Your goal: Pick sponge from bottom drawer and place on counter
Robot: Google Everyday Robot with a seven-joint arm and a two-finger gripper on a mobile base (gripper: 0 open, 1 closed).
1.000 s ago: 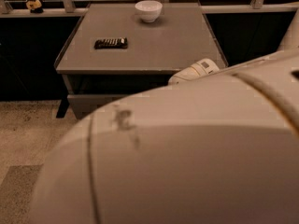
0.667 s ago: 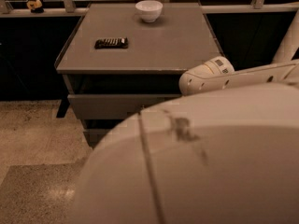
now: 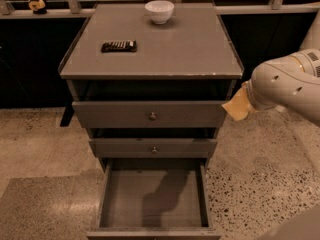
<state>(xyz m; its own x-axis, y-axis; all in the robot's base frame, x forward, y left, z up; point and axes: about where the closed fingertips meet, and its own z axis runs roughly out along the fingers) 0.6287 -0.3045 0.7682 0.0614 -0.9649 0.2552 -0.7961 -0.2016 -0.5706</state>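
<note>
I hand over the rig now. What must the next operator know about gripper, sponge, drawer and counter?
Gripper: shut, holding the sponge, right of the cabinet.
Bottom drawer: pulled open; no sponge visible on its floor.
Counter: holds a white bowl and a dark bar, no sponge.
Done: drawer open.
Left: place the sponge on the counter.

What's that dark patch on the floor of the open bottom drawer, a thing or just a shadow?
Camera view: just a shadow on the bottom drawer floor, probably cast by the arm. Camera view again: the counter is evenly lit, without glare, and the background is dark; the gripper is in view at right, holding the sponge.
</note>
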